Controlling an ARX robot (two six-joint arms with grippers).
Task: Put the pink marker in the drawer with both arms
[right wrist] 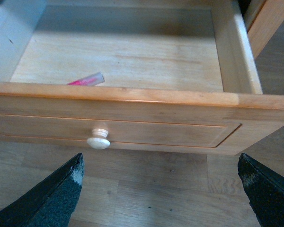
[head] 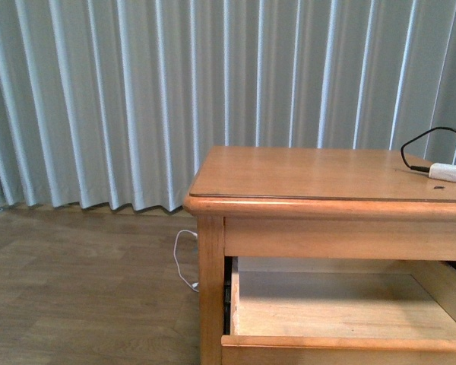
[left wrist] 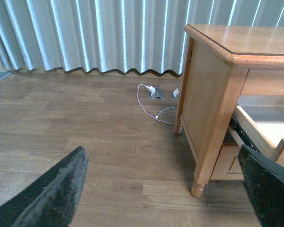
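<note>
The upper drawer (right wrist: 132,97) of the honey-coloured dresser (head: 319,182) stands pulled open; its pale inside also shows in the front view (head: 342,304). The pink marker (right wrist: 86,80) lies inside the drawer against its front wall, partly hidden by the rim. My right gripper (right wrist: 163,198) is open and empty, in front of and below the drawer front, near the round knob (right wrist: 98,140). My left gripper (left wrist: 163,194) is open and empty over the floor beside the dresser's side; the open drawer's edge (left wrist: 265,123) shows there. Neither arm shows in the front view.
A white plug on a black cable (head: 447,172) lies on the dresser top at the right. A white cable (left wrist: 149,101) runs over the wood floor to floor sockets near the dresser's back leg. Grey curtains (head: 137,91) hang behind. The dresser's front leg (left wrist: 199,182) stands near my left gripper.
</note>
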